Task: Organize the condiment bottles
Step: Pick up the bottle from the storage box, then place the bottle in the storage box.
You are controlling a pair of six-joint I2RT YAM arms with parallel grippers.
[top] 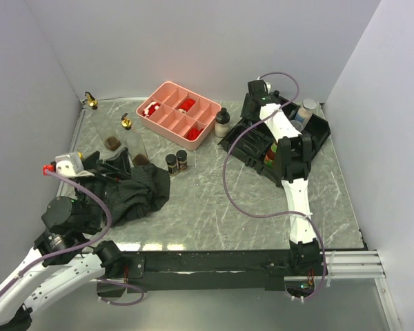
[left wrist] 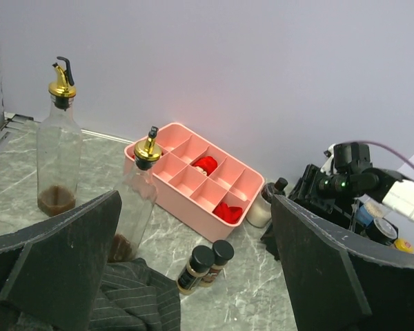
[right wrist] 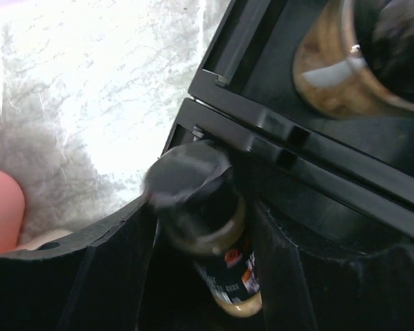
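Marble tabletop, grey walls. Right gripper (right wrist: 207, 234) is clamped on a black-lidded spice jar (right wrist: 193, 186) (tilted, lid blurred), which is held right against the front rail of the black rack (right wrist: 262, 131). The jar should be straightened and lifted clear of that rail before being lowered into a free slot; another jar (right wrist: 324, 83) is seated behind. Left gripper (left wrist: 193, 207) is spread wide, empty, over the black cloth (left wrist: 138, 296).
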